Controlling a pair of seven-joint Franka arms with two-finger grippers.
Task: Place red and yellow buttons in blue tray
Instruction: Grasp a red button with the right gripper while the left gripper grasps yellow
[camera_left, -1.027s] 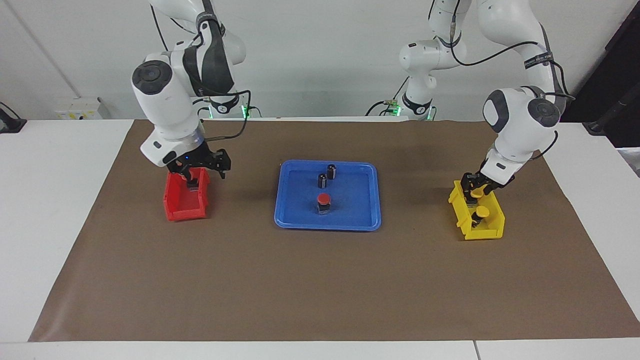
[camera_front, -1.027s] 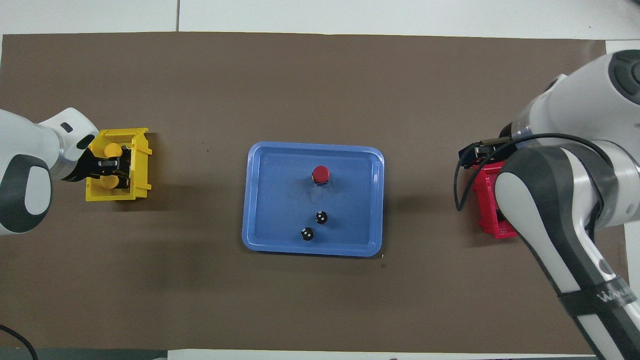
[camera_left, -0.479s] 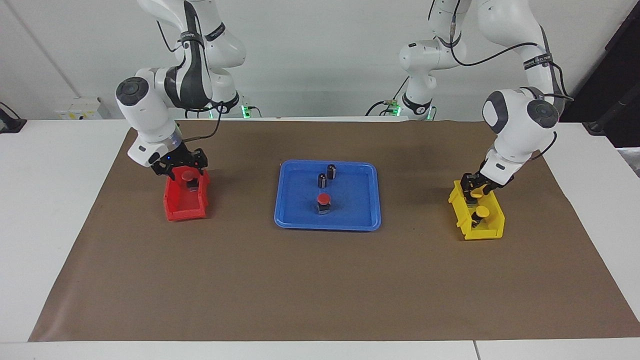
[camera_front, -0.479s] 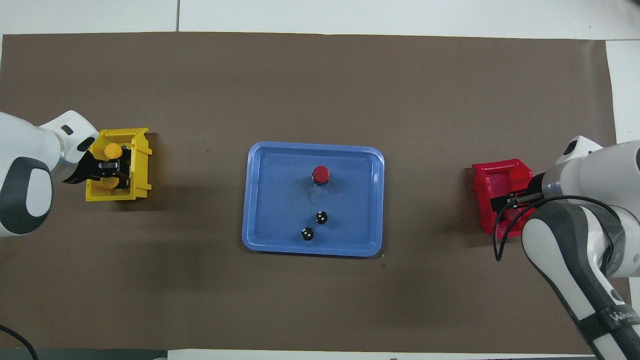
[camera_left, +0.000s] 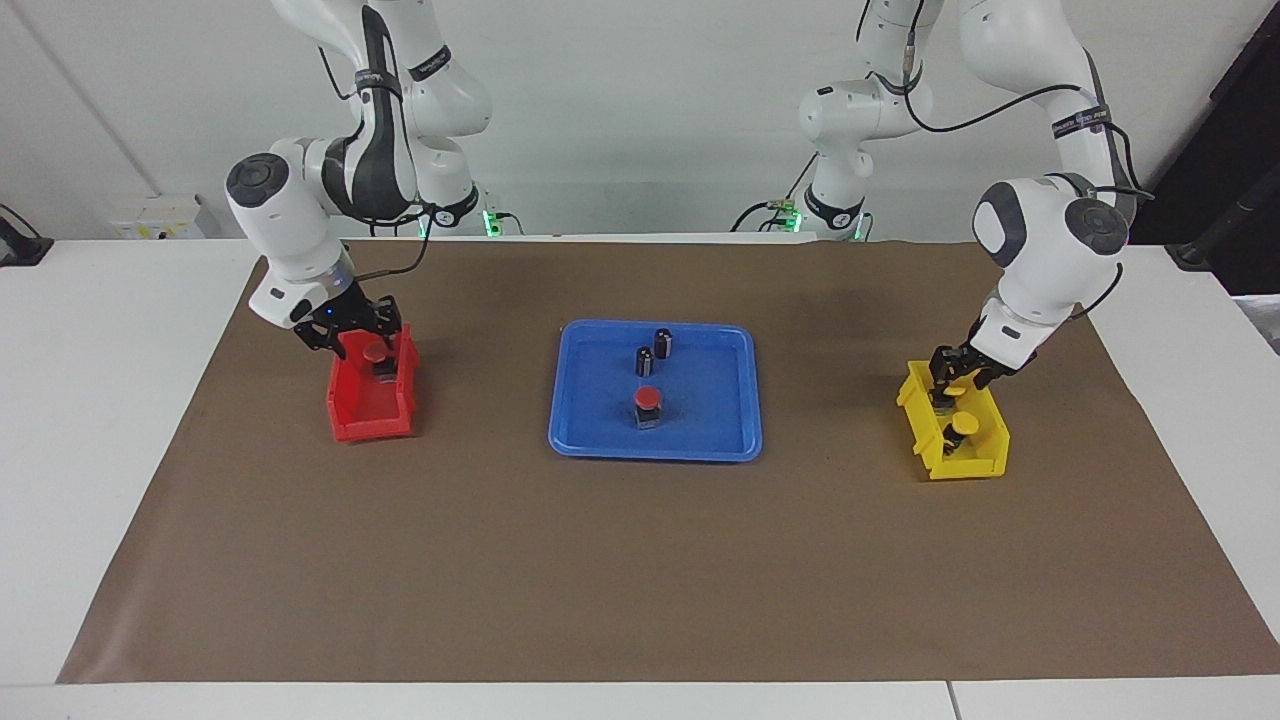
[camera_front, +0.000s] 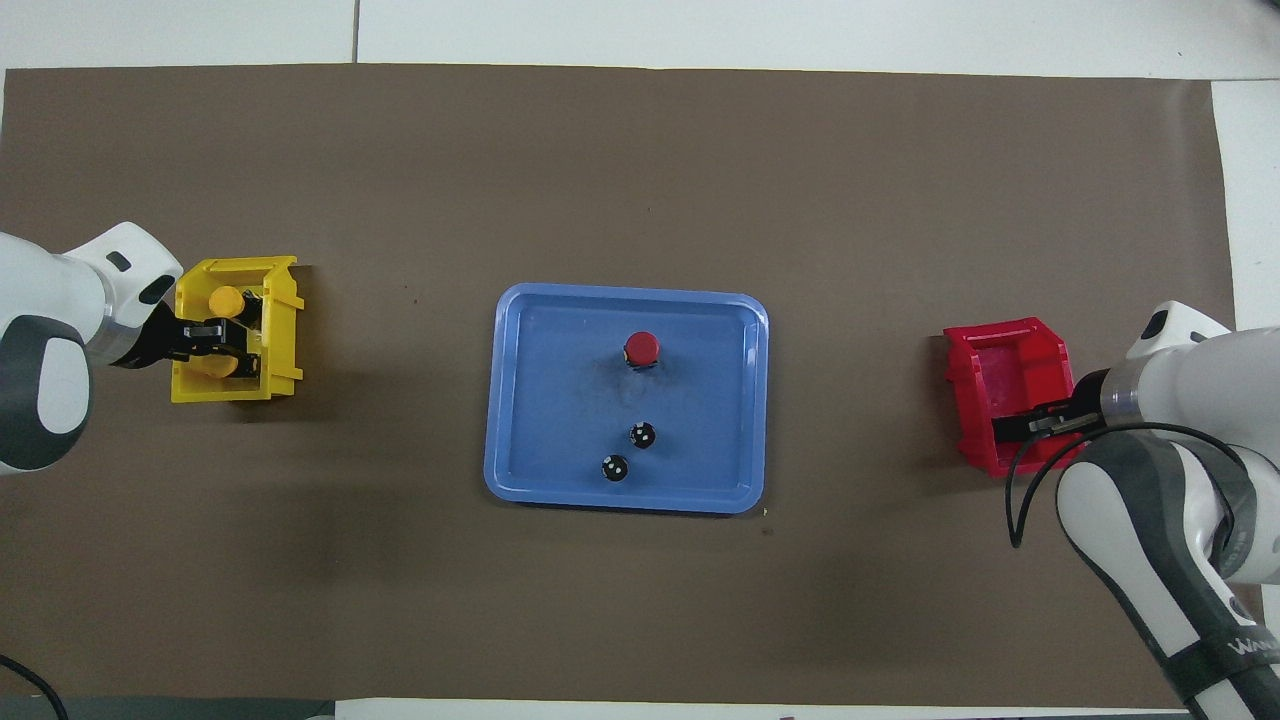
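Observation:
The blue tray (camera_left: 655, 450) (camera_front: 520, 400) lies mid-table. One red button (camera_left: 648, 400) (camera_front: 641, 347) stands in it. A second red button (camera_left: 373, 353) sits in the red bin (camera_left: 370, 415) (camera_front: 1000, 365), at the end nearer the robots. My right gripper (camera_left: 362, 340) (camera_front: 1010, 428) is open, low over that button. Two yellow buttons (camera_left: 962, 424) (camera_front: 224, 298) are in the yellow bin (camera_left: 965, 465) (camera_front: 285, 320). My left gripper (camera_left: 950, 382) (camera_front: 215, 345) reaches down into the yellow bin at the button nearer the robots (camera_front: 210, 366).
Two dark capless cylinders (camera_left: 662, 343) (camera_left: 645, 361) stand in the blue tray, nearer the robots than the red button; they also show in the overhead view (camera_front: 642, 434) (camera_front: 614, 467). A brown mat (camera_left: 640, 560) covers the table.
My right arm has swung its wrist toward the robots' side and lowered the gripper over the red bin's button. My left gripper has barely shifted in the yellow bin.

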